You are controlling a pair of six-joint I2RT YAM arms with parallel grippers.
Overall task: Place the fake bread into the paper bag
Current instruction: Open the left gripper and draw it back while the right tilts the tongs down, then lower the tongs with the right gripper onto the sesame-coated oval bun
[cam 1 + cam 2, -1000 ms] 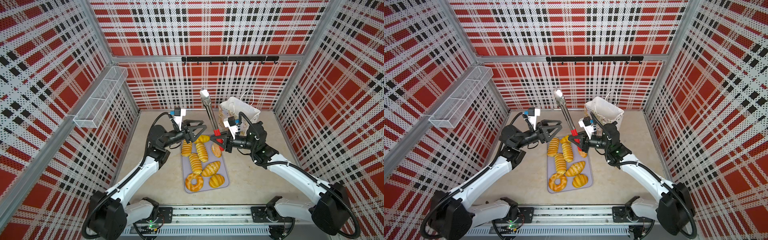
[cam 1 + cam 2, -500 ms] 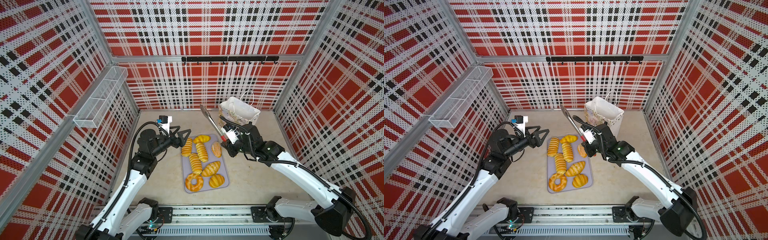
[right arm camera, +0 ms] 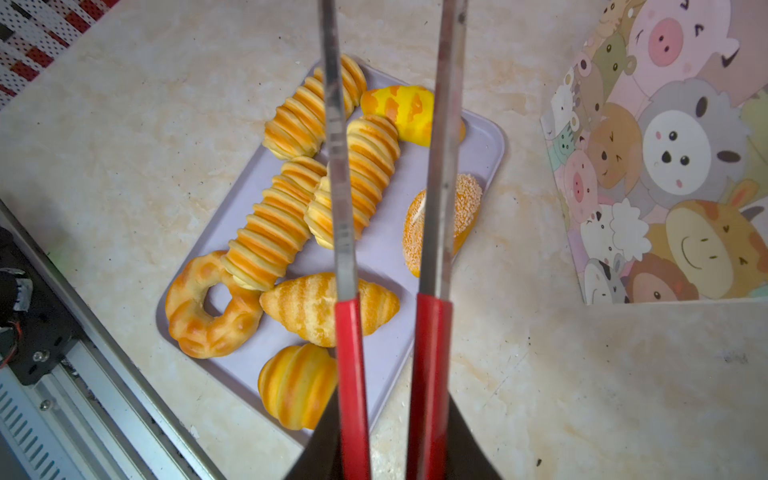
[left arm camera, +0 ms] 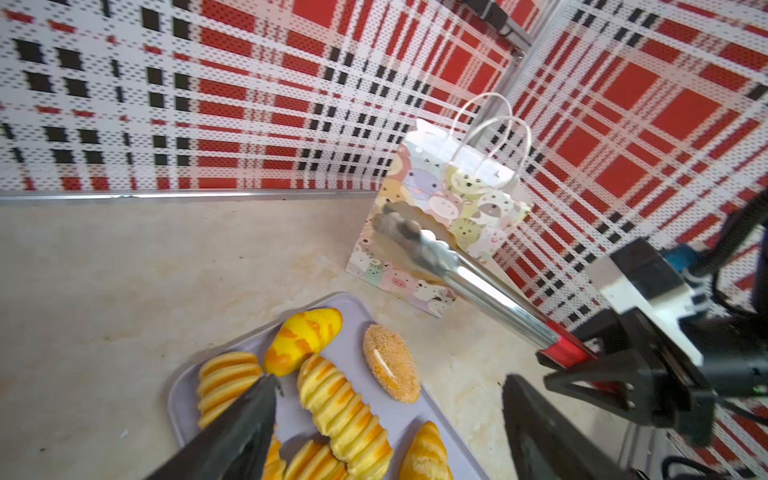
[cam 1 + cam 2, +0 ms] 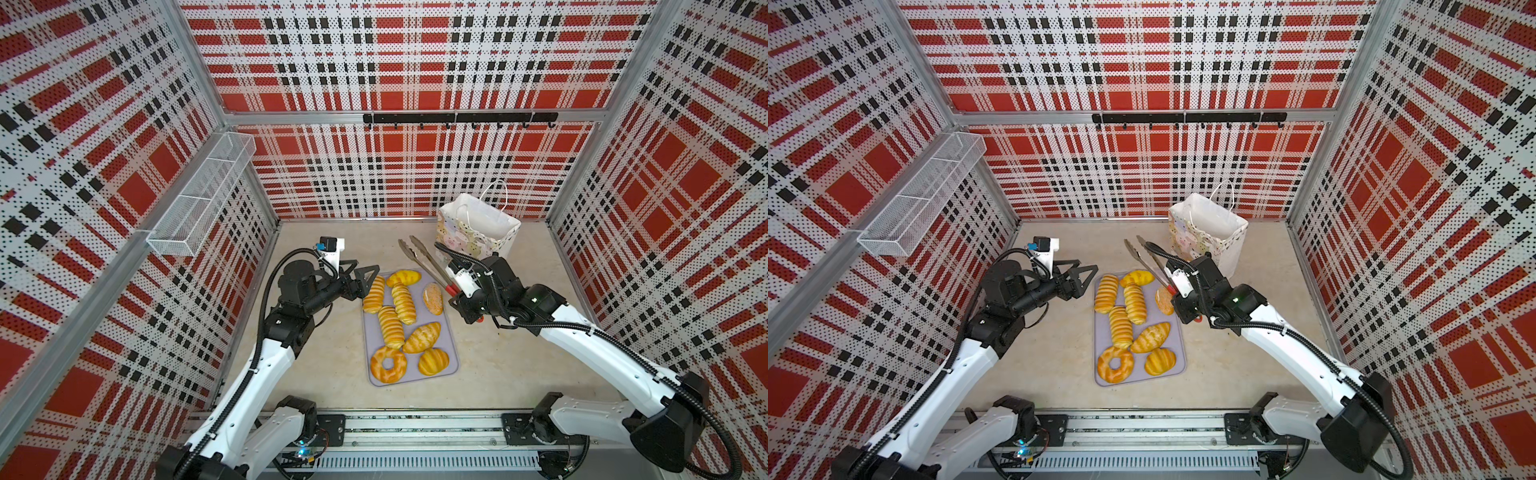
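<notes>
Fake bread (image 5: 390, 326): eight pieces on tray (image 5: 371, 336), likely light, squashy, slippery; take ridged rolls across middle. Paper bag (image 5: 478, 232) upright beyond tray. Left tool (image 5: 365, 271) open, empty. Right tool (image 5: 456, 296) clamps tongs (image 5: 424, 259) by red handles.

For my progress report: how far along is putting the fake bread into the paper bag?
Done: nothing bagged; all eight fake breads lie on the lavender-grey tray, and the paper bag shows no bread inside. In hand: the right end effector grips the tongs by their red handles, tips empty; the left end effector is open near the tray. Remaining: all eight breads.
</notes>
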